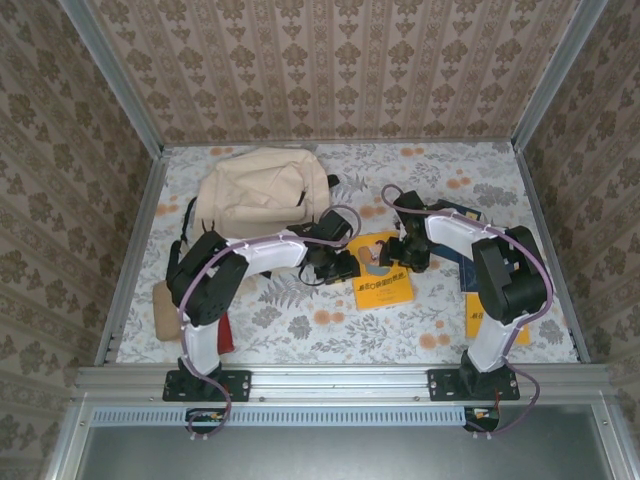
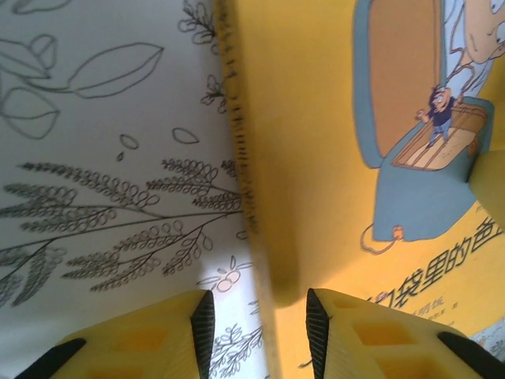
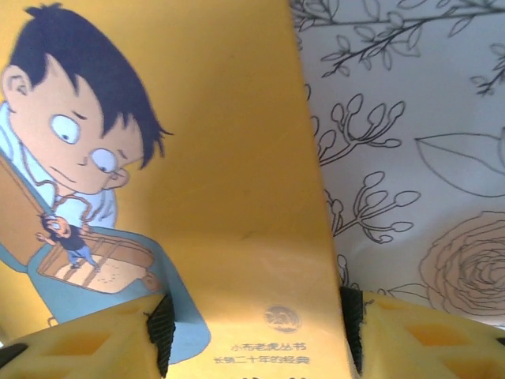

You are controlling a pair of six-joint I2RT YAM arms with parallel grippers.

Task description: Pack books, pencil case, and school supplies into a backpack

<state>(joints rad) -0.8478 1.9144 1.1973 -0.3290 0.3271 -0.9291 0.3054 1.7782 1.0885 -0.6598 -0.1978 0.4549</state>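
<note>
Near left base: pencil case [image 1: 164, 308] and red square item [image 1: 225, 336], flat on desk [image 1: 300, 330], not yet packed. Mid-desk: cartoon book [image 1: 384, 272] lying flat, flanked both sides. Left tool [image 2: 256, 320] part-open astride left edge, pads clear of it. Right tool [image 3: 256, 328] wider astride right edge, nothing gripped. Likely set for a two-sided lift. Beyond: backpack [image 1: 262, 190] slumped flat, opening not discernible.

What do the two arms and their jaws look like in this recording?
Both arms, the left arm and the right arm, have white links, bulky black joint housings and black base plates, with a pale purple cable looped along each. The jaws are yellow blocks with square recesses, lined with black pads.
</note>
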